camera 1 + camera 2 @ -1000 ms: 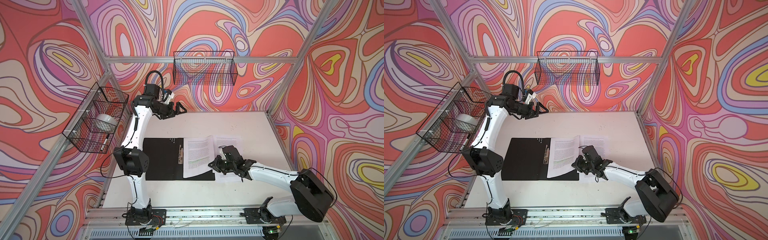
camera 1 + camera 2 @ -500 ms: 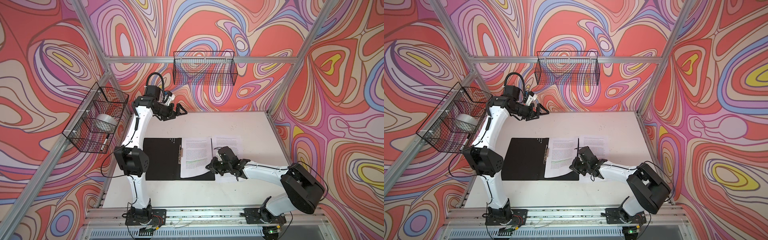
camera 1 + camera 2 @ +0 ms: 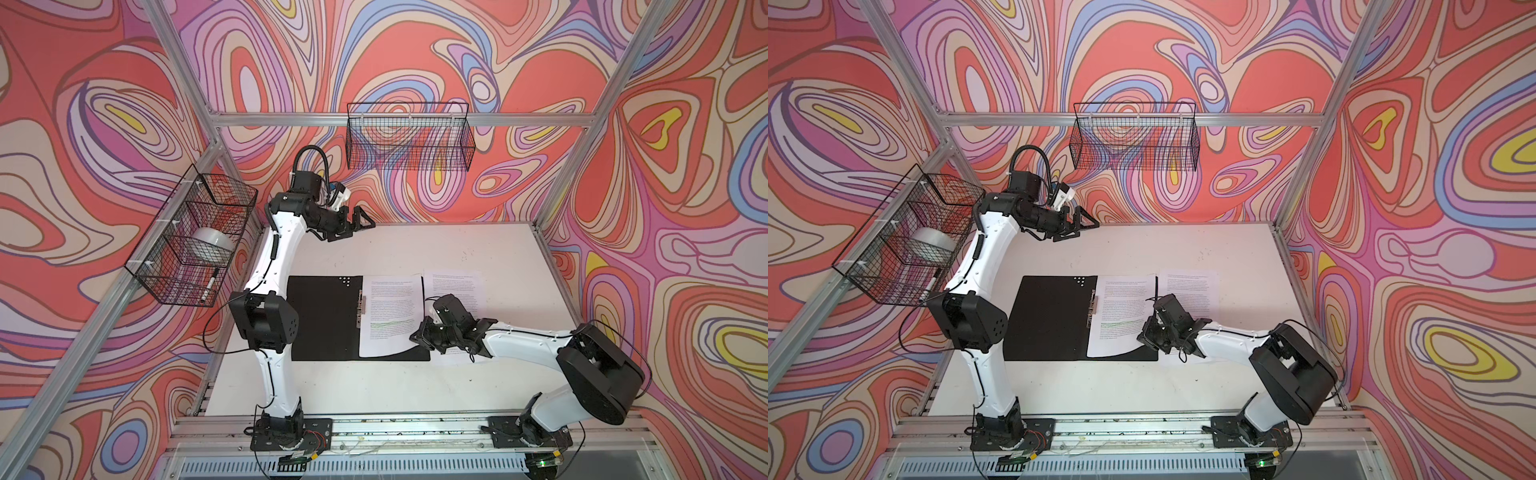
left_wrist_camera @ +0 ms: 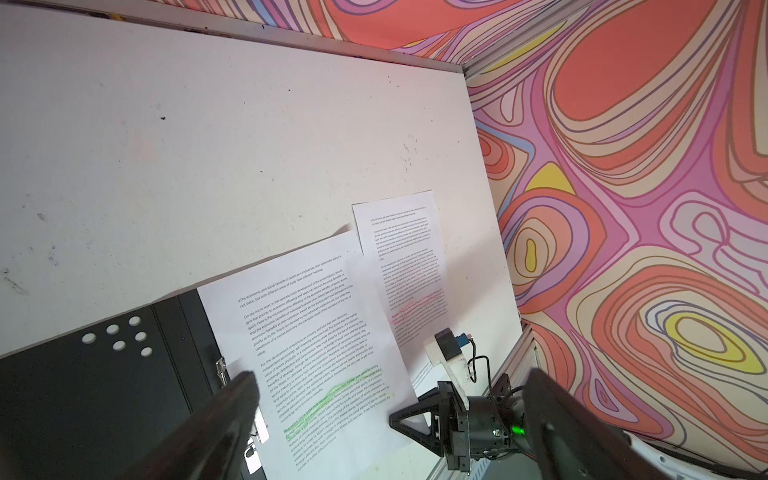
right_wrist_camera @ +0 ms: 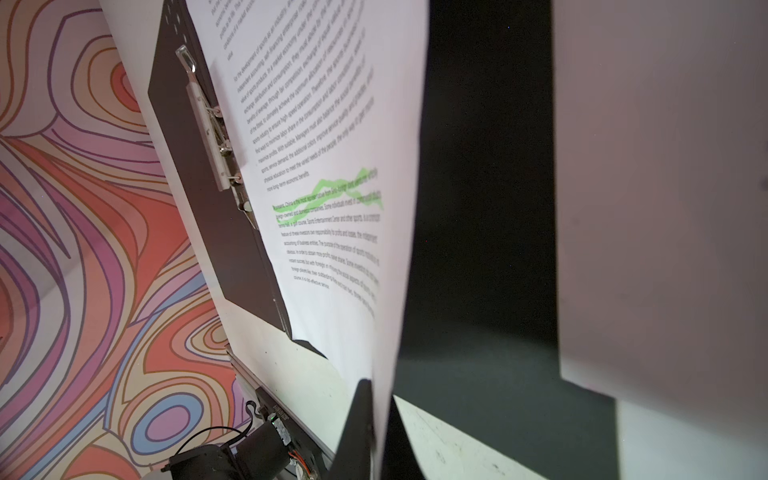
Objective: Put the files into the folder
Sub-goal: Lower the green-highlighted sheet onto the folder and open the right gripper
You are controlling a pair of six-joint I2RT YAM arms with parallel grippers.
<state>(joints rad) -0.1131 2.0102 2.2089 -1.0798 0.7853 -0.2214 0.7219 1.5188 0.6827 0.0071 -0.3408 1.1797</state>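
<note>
Black wire basket (image 3: 191, 241) hangs at the left in both top views, holding nothing of the task. Right of it, the left gripper (image 3: 355, 226) hovers above the white table (image 3: 457, 245), jaws spread wide and empty. Lower, at centre, lies the open black-lined folder (image 3: 324, 316) with its metal spine clip (image 3: 360, 307). 1 white printed sheet with green highlighting (image 3: 390, 307) rests on the folder's right half, its lifted right edge pinched in the fully closed right gripper (image 3: 415, 336). 1 pink-highlighted printed sheet (image 3: 457, 286) lies outside, just right of the folder. If pushed leftward, the thin page could buckle against the clip or slip from the pinch and settle askew.
</note>
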